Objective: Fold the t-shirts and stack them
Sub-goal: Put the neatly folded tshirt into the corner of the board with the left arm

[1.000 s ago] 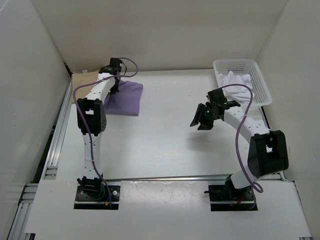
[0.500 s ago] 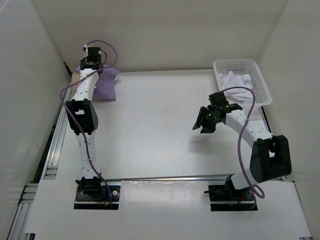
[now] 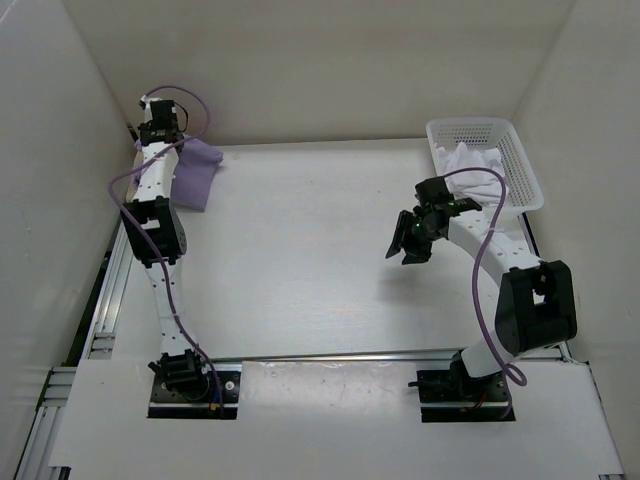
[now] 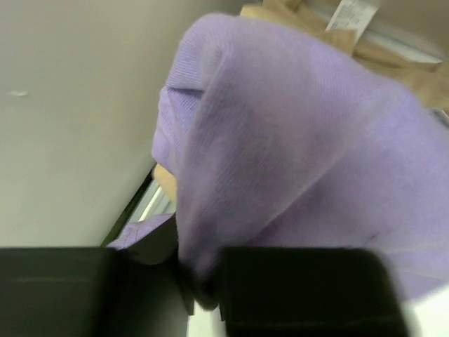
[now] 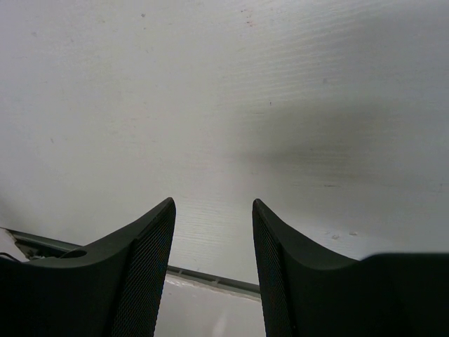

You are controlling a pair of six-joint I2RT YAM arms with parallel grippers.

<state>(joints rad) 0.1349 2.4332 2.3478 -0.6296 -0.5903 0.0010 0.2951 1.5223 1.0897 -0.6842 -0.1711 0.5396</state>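
Within white walls [image 3: 320, 70], pale table [image 3: 300, 255], lavender shirt [image 3: 196, 172]

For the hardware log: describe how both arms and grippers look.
Both the left arm and right arm have white links, boxy black joint housings and a looping purple cable. The right gripper has black curved fingers with textured inner faces; the left gripper is also black.
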